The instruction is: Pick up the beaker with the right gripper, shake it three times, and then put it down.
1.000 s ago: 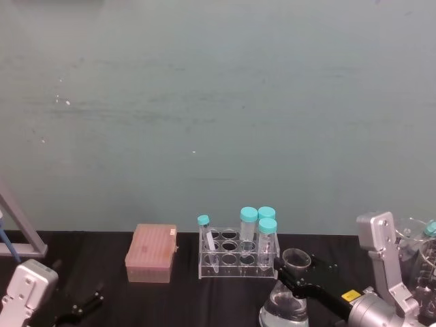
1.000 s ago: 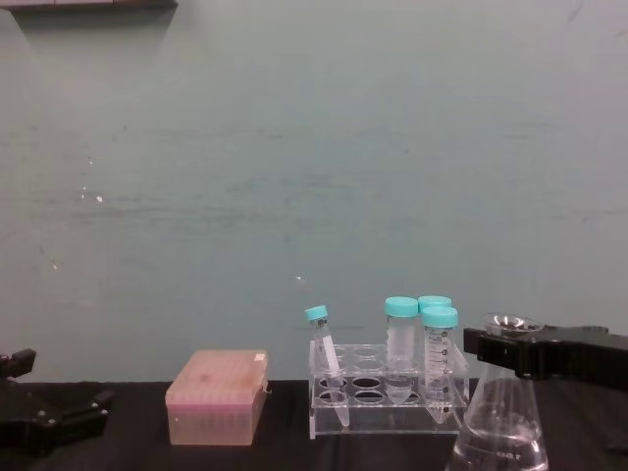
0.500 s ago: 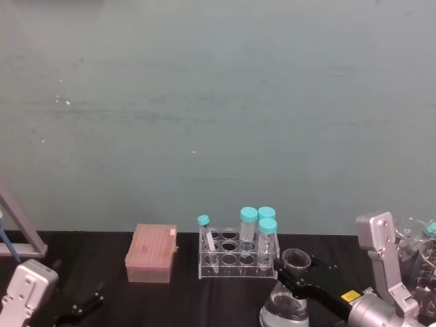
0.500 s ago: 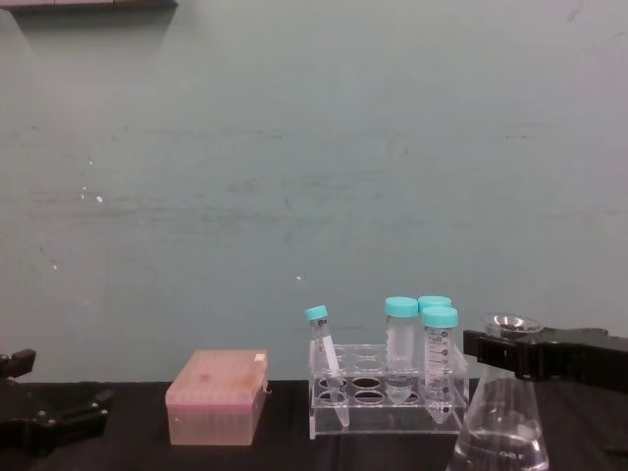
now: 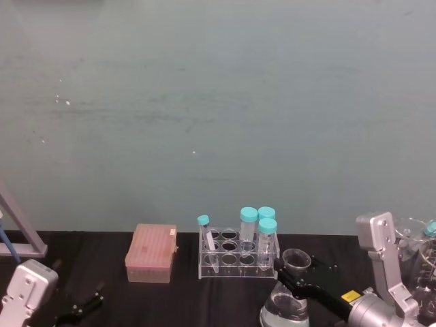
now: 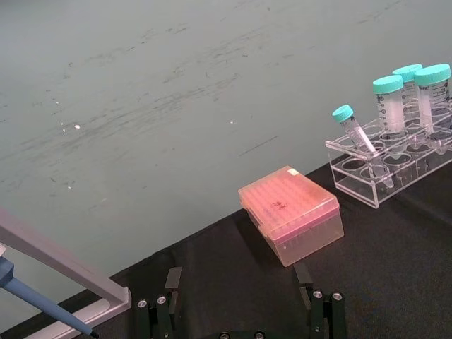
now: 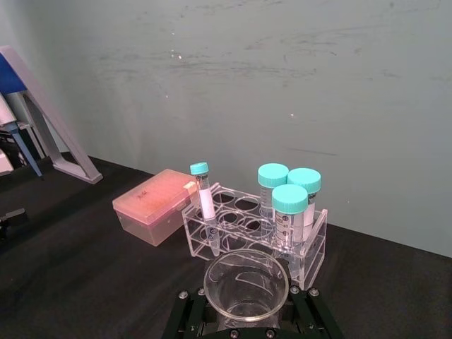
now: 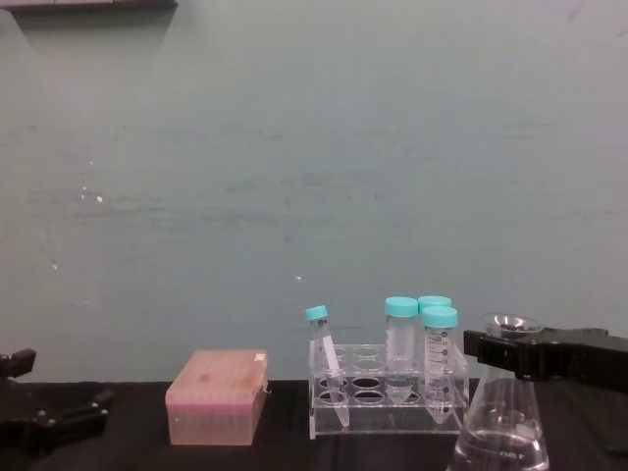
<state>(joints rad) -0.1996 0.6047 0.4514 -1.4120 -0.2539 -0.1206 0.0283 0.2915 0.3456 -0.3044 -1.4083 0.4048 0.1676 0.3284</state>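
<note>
Glass, thin-walled and clear, so probably brittle and slick under hard pads: best held at the narrow neck just below the flared rim, where the flare stops any slide downward. Judged light for its bulk, with weight low in the wide base, so likely to swing a little under a shake.

Looks like a cone-shaped beaker [image 8: 498, 422], broad at the bottom, tapering to a short neck with an open round mouth; faint white markings low on the wall in the chest view. Stands at the right front of the black table [image 5: 177, 300], just ahead of the tube rack and to its right. Cannot tell from these views whether the base touches the table or hangs just above it.

Gripped already at the neck by the right gripper [image 8: 520, 355], black jaws closed around the glass right under the rim, seen from above in the right wrist view with the mouth ringed between them.

Behind it, a clear plastic tube rack [image 5: 237, 259] with four teal-capped tubes [image 5: 248, 225], one thin and leaning. Farther left, a pink box [image 5: 151, 253] with a lid. Far left, a pipette stand [image 6: 56, 272].

Parked low at the left front corner, the left gripper [image 6: 240, 314], fingers spread apart and holding nothing.
</note>
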